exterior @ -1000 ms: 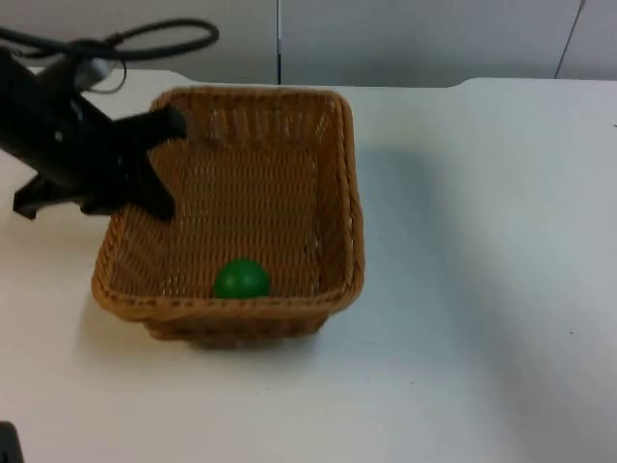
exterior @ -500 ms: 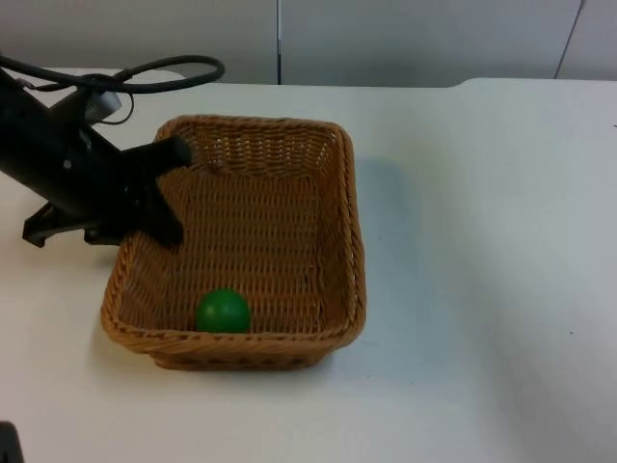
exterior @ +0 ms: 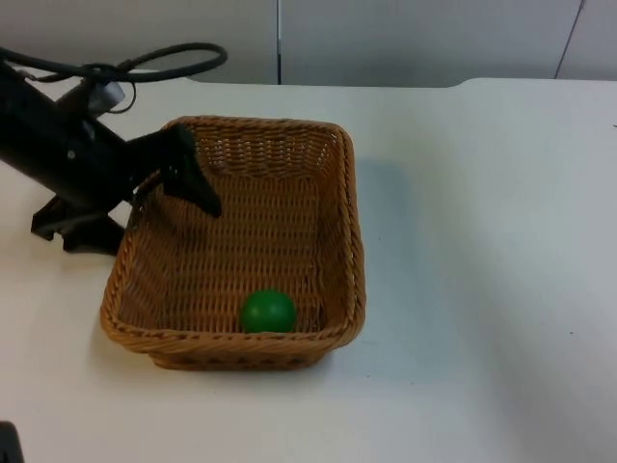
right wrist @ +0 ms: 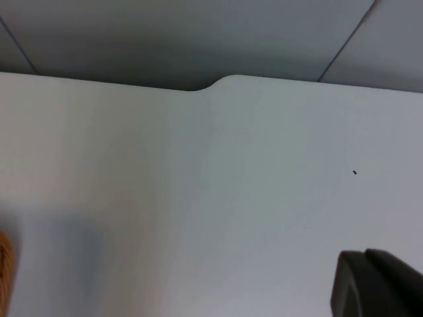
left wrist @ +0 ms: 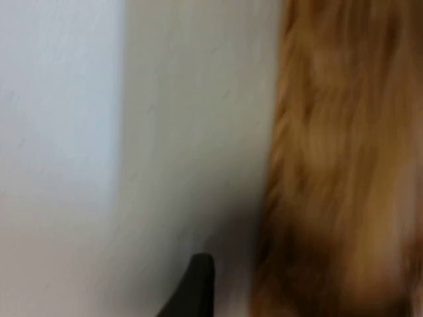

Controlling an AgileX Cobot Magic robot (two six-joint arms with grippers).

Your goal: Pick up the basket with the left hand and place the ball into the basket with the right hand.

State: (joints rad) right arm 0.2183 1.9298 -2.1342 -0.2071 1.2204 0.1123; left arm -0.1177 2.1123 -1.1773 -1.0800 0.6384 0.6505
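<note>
1. We judge the task near its end: the green ball (exterior: 267, 312) already lies inside the wicker basket (exterior: 339, 207), and the basket sits on the white table (exterior: 482, 241).

2. The left gripper (exterior: 159, 193) is at the basket's far-left corner, one finger (exterior: 193, 174) reaching over the rim into the basket, the other outside it. The fingers look spread apart, straddling the wall rather than pinching it, so we read the gripper as open.

3. In the left wrist view, the basket's wall (left wrist: 330, 165) runs just beside the black fingertip (left wrist: 195, 284), bare table on the other side.

4. The ball is well apart from the left gripper, at the opposite, near wall of the basket, touching or almost touching it, slightly toward the side away from the gripper.

5. The basket holds the ball and nothing else we can make out.

6. The right arm waits; its wrist view looks onto bare table and the grey wall (right wrist: 198, 39). We cannot tell its gripper's state.

7. Next move, in our judgement: the left gripper needs to lift clear of the rim without dragging the basket.
</note>
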